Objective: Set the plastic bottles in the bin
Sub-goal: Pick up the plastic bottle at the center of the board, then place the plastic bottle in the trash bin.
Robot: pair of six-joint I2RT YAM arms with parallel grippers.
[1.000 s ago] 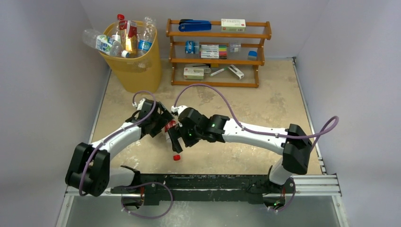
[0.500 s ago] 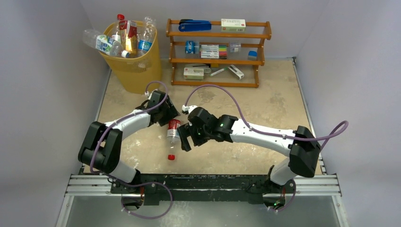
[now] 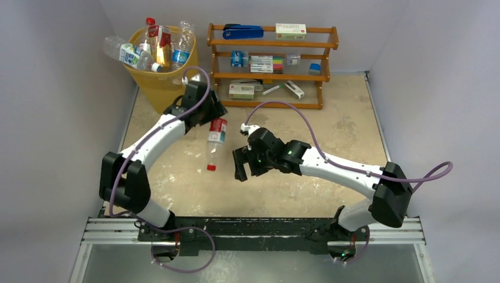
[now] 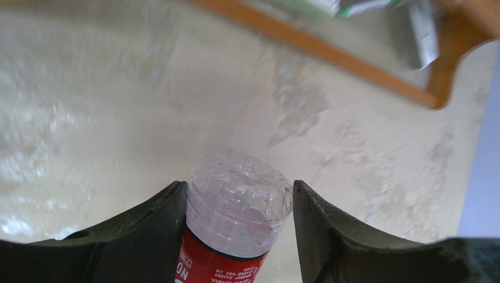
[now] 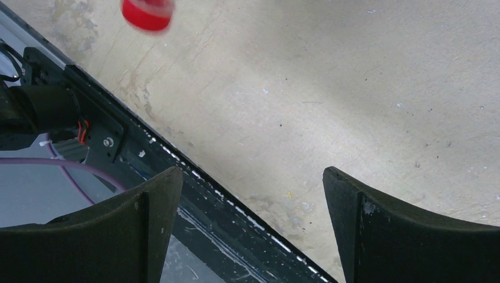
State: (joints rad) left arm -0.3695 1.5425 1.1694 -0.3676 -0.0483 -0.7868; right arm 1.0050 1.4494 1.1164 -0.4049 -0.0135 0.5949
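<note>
A clear plastic bottle with a red label and red cap hangs cap-down above the table, held at its base by my left gripper. In the left wrist view the bottle's clear base sits between the black fingers of the left gripper, which is shut on it. The yellow-orange bin stands just beyond, at the back left, piled with several bottles. My right gripper hovers open to the bottle's right, holding nothing. The red cap shows at the top of the right wrist view, above the right gripper.
A brown wooden shelf rack with boxes, pens and a blue stapler stands at the back, right of the bin; its lower rail crosses the left wrist view. The black base rail lies below the right gripper. Grey walls close both sides.
My left gripper closed on the bottle, lifted it off the table and carried it back toward the bin. The right arm drew away to the right and stayed open.
</note>
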